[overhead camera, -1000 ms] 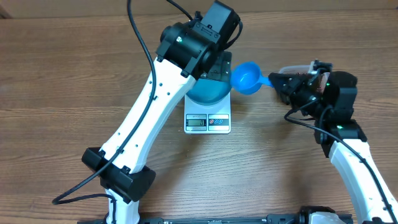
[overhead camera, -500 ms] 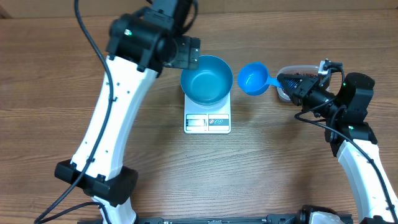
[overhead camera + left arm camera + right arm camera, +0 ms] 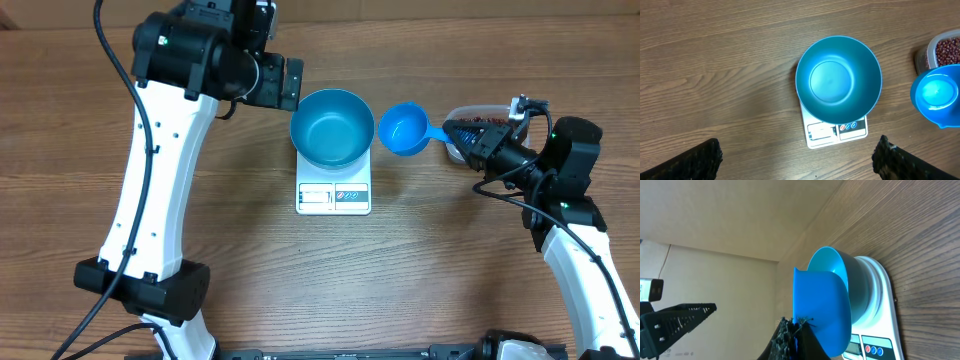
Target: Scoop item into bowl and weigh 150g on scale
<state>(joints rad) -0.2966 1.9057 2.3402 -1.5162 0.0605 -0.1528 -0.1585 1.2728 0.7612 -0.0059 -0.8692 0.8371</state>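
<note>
Beans (image 3: 947, 50) sit beneath the right claw (image 3: 452, 131), which is clamped on the empty scoop (image 3: 403, 129); a steep dip could tip their tub (image 3: 921, 55). Left claw (image 3: 285, 82): spread wide, empty, beside the bowl (image 3: 332, 127).

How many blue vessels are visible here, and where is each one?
2. The round bright blue bowl stands on the small white square scale. The smaller blue plastic scoop with a handle is beside it, held by the right gripper. None seems hidden.

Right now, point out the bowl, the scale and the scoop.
bowl (image 3: 332, 127): overhead view, inner floor.
scale (image 3: 334, 197): overhead view, front label strip.
scoop (image 3: 403, 130): overhead view, inside of cup.
</note>
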